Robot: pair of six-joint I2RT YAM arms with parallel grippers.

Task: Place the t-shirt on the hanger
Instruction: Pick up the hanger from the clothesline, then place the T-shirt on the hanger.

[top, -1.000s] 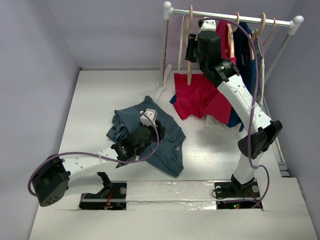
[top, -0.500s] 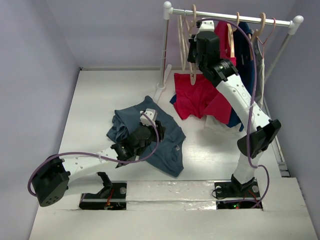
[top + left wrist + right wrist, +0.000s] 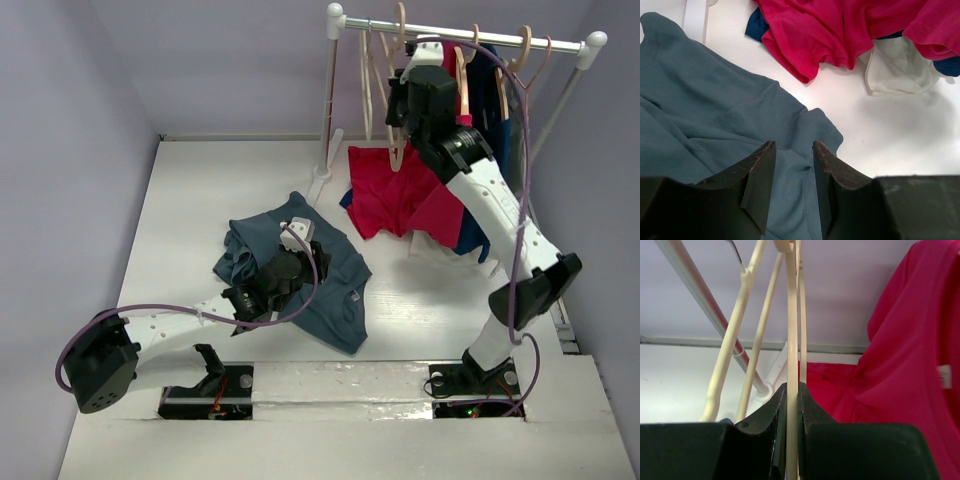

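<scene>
One small illegible tag (image 3: 355, 294) on t-shirt (image 3: 335, 312)

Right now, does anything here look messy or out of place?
Yes. The t-shirt lies crumpled on the table, not hung. The red shirt on the rail sags down onto it beside a white cloth.

two arms, the left arm (image 3: 170, 330) and the right arm (image 3: 490, 190), with one gripper each: left gripper (image 3: 793, 150) and right gripper (image 3: 792, 390). one clothes rail (image 3: 470, 33). hangers (image 3: 366, 90) at the rail: at least four, overlapping too much for a firm count. one of them, the hanger (image 3: 792, 340), sits between the right gripper's fingers. one slate-blue t-shirt (image 3: 342, 272) in front of the rail. one navy shirt (image 3: 492, 90) hanging from the rail. red cloth (image 3: 380, 190) hanging from the rail and spread under it: one shirt or two, cannot tell. one cream cloth (image 3: 895, 65) under the rail.
</scene>
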